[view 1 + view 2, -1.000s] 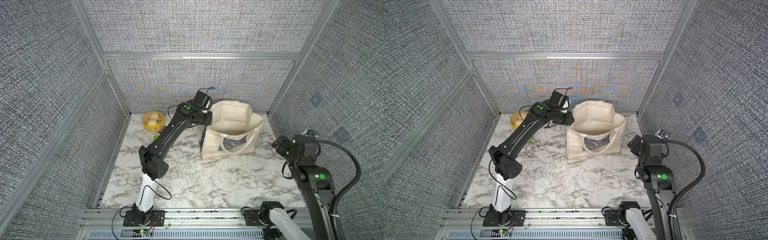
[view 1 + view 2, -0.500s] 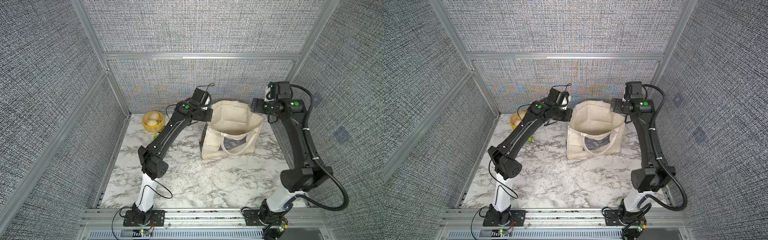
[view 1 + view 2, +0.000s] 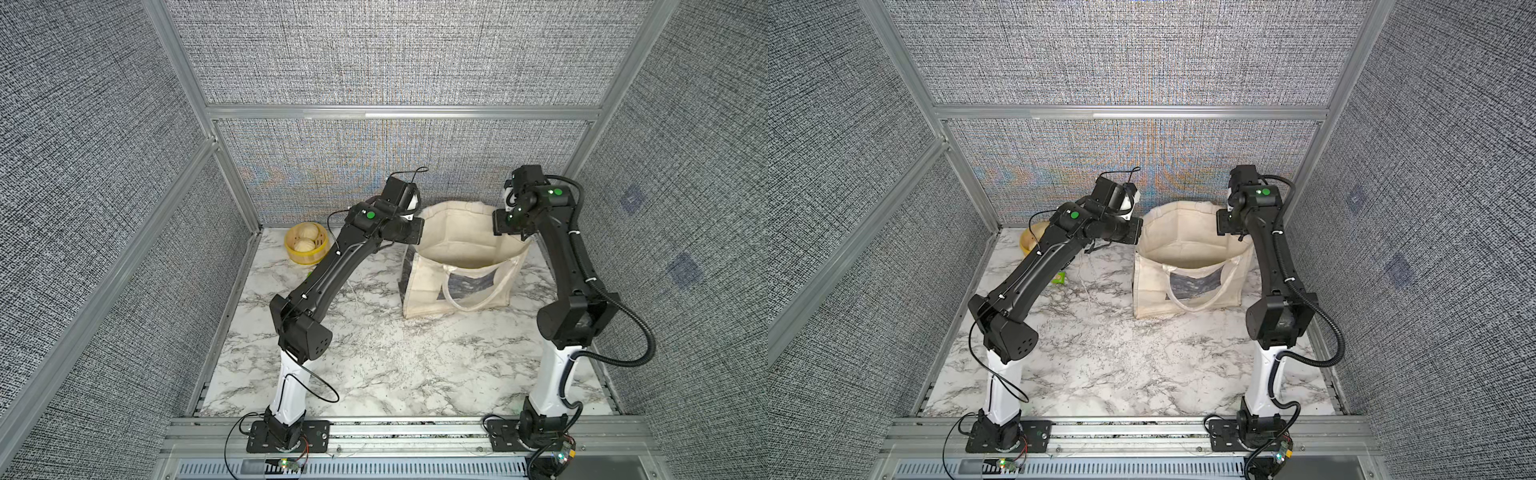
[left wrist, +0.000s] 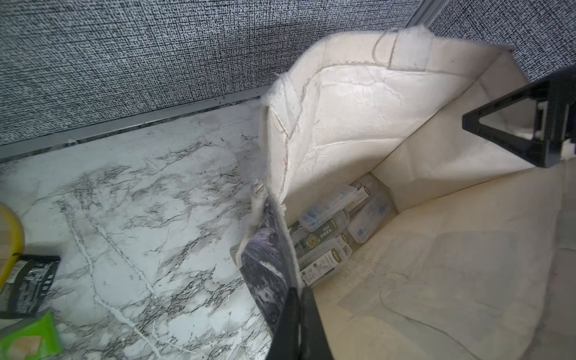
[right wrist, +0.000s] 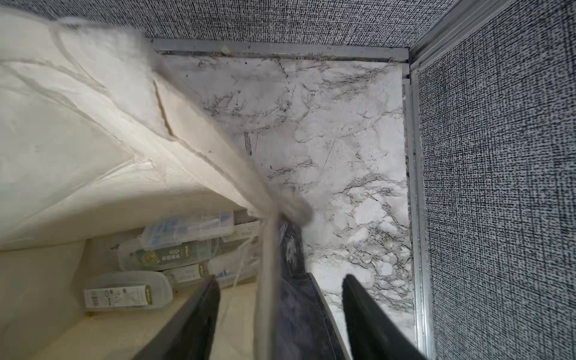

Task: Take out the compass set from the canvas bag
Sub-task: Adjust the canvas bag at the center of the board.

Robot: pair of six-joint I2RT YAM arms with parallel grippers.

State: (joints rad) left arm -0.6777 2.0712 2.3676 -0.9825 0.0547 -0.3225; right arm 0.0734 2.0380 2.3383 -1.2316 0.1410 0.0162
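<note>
The cream canvas bag (image 3: 457, 286) (image 3: 1150, 286) stands open at the back of the marble table. My left gripper (image 4: 297, 290) (image 3: 419, 232) is shut on the bag's left rim, pinching the fabric. My right gripper (image 5: 281, 277) (image 3: 498, 224) straddles the right rim with its jaws apart; one finger is inside the bag and one outside, and the blurred fabric edge hangs between them. Several clear plastic cases (image 4: 324, 230) (image 5: 174, 246) lie piled on the bag's bottom. I cannot tell which of them is the compass set.
A small yellow round basket (image 3: 306, 243) holding pale buns stands at the back left. A green packet (image 3: 1059, 277) (image 4: 31, 336) and a dark packet (image 4: 28, 286) lie near it. The back wall and the right wall (image 5: 498, 187) are close to the bag.
My right arm swung up from the front right to the bag's right rim, and its jaws have narrowed. My left gripper closed on the left rim and lifted it slightly.
</note>
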